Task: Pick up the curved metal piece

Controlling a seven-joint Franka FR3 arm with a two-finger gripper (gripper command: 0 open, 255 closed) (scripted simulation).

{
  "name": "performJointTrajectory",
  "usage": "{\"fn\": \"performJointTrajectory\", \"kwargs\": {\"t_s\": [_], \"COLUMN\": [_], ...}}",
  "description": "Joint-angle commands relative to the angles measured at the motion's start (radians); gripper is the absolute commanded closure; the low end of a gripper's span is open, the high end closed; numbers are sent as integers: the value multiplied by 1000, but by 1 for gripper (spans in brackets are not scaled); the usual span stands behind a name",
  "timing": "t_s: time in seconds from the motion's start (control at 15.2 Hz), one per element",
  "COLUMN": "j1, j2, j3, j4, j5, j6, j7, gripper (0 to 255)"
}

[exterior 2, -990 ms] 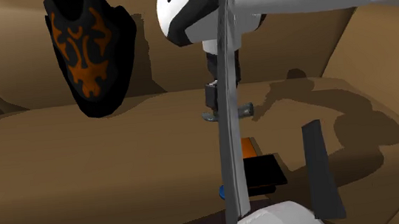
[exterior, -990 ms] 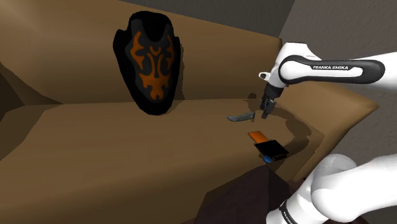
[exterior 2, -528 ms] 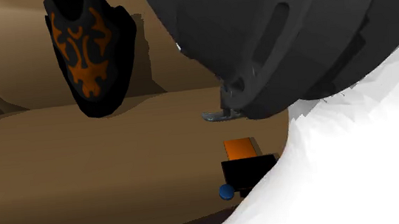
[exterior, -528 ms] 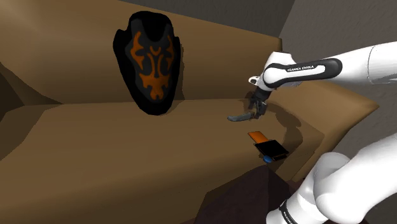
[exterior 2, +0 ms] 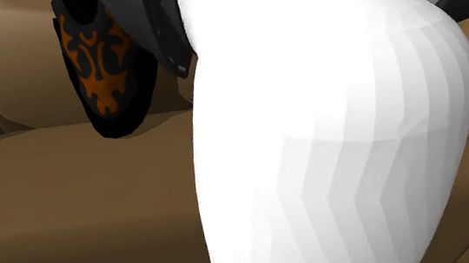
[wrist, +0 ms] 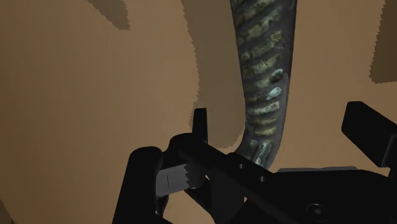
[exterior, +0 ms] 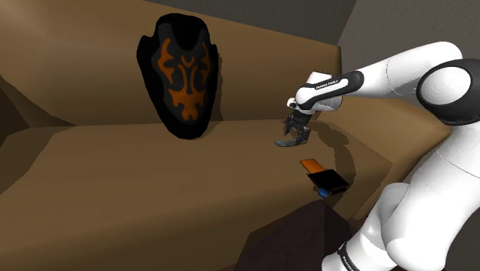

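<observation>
grey-green ribbed curved metal piece (wrist: 264, 76) | lying on brown sofa seat (exterior: 154, 177) near the backrest | all-black two-finger gripper (wrist: 280, 127) just over its near end, fingers spread, gripping nothing | long axis runs away between fingers | likely: lower, close across width

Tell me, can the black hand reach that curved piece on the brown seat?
Probably yes: the hand is right above the curved piece, open around its end, with nothing in the way.
</observation>
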Motion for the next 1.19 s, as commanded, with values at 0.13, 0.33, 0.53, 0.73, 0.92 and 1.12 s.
{"fn": "performJointTrajectory", "kwargs": {"t_s": [0.13,0.33,0.53,0.73,0.92,1.12], "j1": [-4,-8,-8,-9,-9,-6], "j2": [49,78,77,77,76,66], "j3": [0,4,3,3,3,2], "j4": [-14,-26,-25,-26,-26,-21], "j5": [46,74,73,73,73,62], "j6": [51,84,83,84,84,71], "j7": [-45,-65,-65,-66,-66,-57], "gripper": [0,0,255,255,255,255]}}
